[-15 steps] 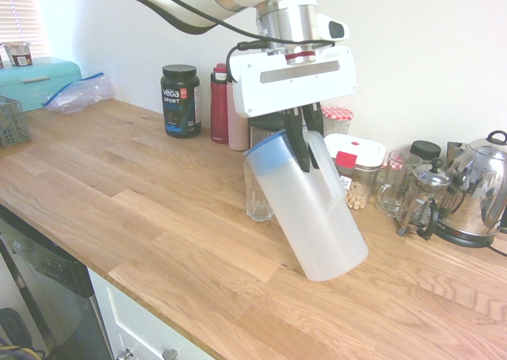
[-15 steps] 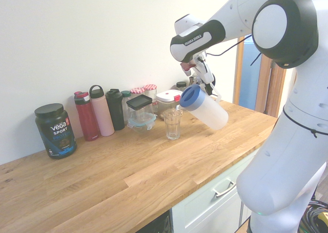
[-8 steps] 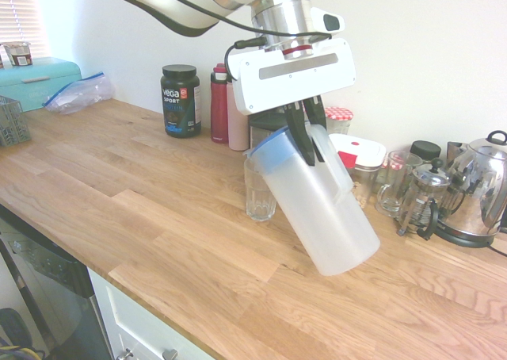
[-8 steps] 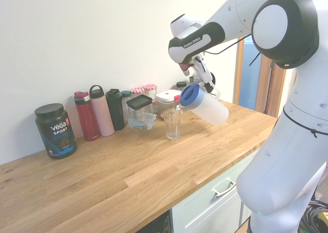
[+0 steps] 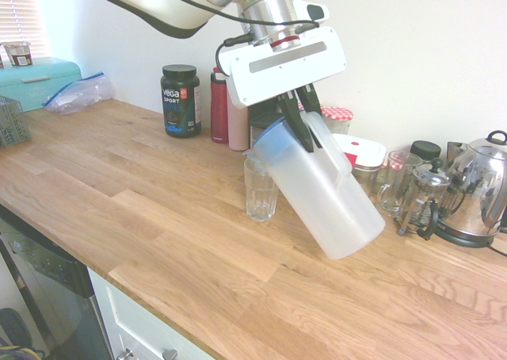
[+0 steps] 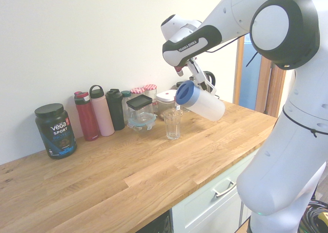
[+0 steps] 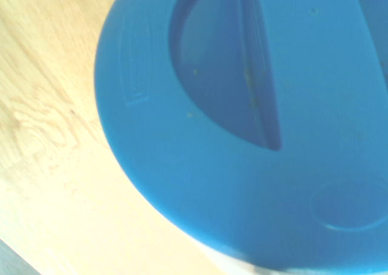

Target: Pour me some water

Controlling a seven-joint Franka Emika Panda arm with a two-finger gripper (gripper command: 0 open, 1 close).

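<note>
On the worktop [image 5: 158, 217] the largest thing near the task is the pitcher [image 5: 321, 189], which is held in the air with its base swung away to the kettle [image 5: 478, 185] side and its blue lid [image 5: 275, 141] leaning down toward the glass. By the gripper [image 5: 311, 144] it is held, the fingers being closed on its handle [image 5: 333, 147]. Smaller than the pitcher is the glass [image 6: 172, 125], which is stood upright on the wood, with the lid over or just beside its mouth. Whether the two are touching cannot be told, and no water can surely be made out in the glass or in the air.

The step in hand is judged to be the pouring. For it to be done well, the spout side of the lid should first be brought over the middle of the mouth, close but without the rim being pressed. The tilt should then be increased slowly, the lid edge being kept in place while the base is raised. If the glass is pushed, it could be tipped; if the tilt is made too quickly, water could be spilled on the wood.
</note>
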